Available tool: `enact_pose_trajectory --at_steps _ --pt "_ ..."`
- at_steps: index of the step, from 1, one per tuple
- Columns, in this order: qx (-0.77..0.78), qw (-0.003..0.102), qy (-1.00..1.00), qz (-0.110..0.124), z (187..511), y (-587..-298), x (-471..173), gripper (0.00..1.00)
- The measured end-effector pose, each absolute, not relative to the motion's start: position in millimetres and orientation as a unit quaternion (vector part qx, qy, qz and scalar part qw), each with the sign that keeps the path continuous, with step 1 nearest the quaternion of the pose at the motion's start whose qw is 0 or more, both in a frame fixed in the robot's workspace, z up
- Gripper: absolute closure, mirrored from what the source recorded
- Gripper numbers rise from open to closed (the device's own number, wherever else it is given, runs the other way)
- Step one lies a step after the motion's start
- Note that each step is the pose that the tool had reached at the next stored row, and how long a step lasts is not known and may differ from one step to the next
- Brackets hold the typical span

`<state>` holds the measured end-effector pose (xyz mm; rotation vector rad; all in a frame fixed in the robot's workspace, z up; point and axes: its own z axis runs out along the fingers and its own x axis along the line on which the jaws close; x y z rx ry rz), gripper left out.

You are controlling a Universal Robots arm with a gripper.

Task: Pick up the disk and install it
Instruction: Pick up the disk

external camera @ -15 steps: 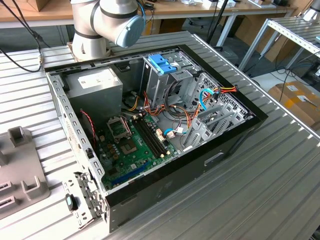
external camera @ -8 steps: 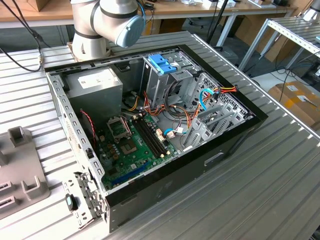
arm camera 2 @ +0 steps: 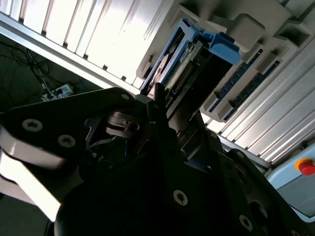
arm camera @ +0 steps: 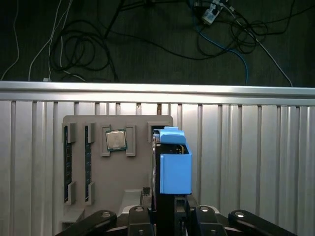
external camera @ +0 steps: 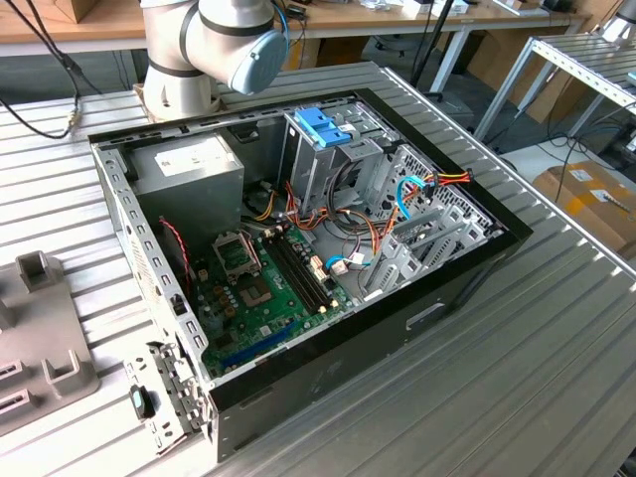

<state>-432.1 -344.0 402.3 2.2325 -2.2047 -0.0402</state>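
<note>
The disk (arm camera: 174,164) is held in my gripper above a grey holder tray (arm camera: 118,182), with its light-blue carrier rails toward the camera. In the second wrist view the disk (arm camera 2: 189,51) shows edge-on, with its connector side and blue rail end visible. My gripper (arm camera: 166,211) sits right at the disk's near end, in line with it. Its dark body (arm camera 2: 147,162) takes up the near part of the second wrist view. It grips the disk.
The tray holds two memory sticks (arm camera: 67,162) and a processor chip (arm camera: 116,140). The table edge (arm camera: 157,87) lies just beyond the tray, with cables on the floor. The open computer case (external camera: 467,288) shows a drive cage with a blue bracket (external camera: 323,127), a power supply (external camera: 189,169) and the motherboard (external camera: 263,293).
</note>
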Motion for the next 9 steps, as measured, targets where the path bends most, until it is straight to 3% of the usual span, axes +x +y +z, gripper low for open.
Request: enact_pose_trajectory --at_steps 9 --pt "0.711 0.002 -0.703 -0.013 430.2 -344.0 -432.1 0.65"
